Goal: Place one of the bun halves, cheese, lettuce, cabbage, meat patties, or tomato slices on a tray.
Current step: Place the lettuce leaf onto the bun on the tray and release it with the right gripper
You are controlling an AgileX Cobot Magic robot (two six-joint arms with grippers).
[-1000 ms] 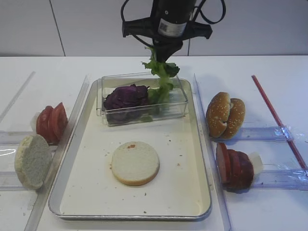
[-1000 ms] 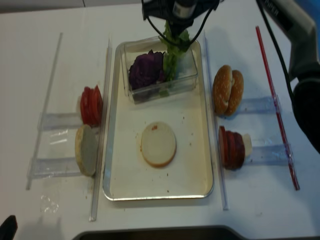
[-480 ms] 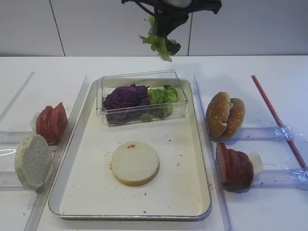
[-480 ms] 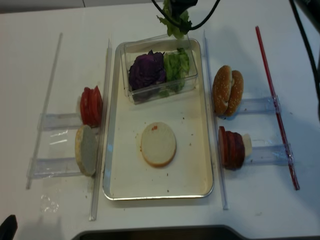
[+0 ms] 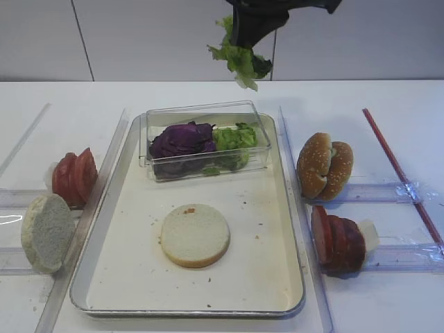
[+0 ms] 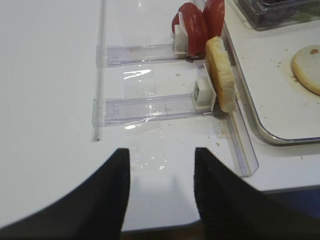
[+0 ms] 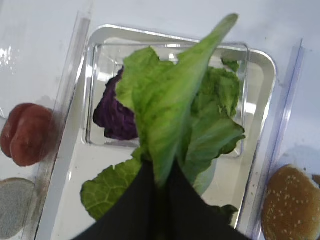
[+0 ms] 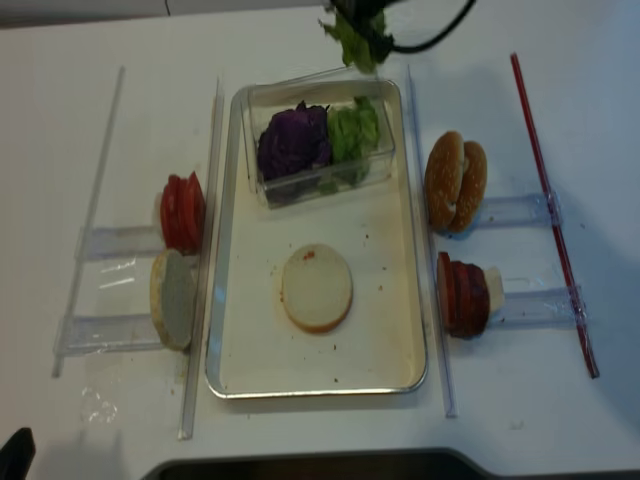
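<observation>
My right gripper (image 5: 244,43) hangs high above the far end of the cream tray (image 5: 260,267), shut on a ruffled green lettuce leaf (image 5: 240,58). In the right wrist view the black fingers (image 7: 145,200) pinch the leaf (image 7: 170,110) over the clear box. More lettuce (image 5: 233,139) and purple cabbage (image 5: 182,140) lie in that box. A pale bun half (image 5: 195,234) lies cut face up in the tray's middle. My left gripper (image 6: 161,155) is open with nothing between its fingers, well above the bare table at the front left.
Left of the tray, tomato slices (image 5: 75,177) and a pale bun half (image 5: 46,232) stand on edge in clear plastic rails. On the right stand sesame buns (image 5: 325,166) and dark red slices (image 5: 338,239). A red stick (image 5: 399,170) lies at the far right.
My right gripper has risen out of the clear box with the lettuce leaf and drifted slightly right. The leaf now hangs free above the box. The left arm has not moved.
</observation>
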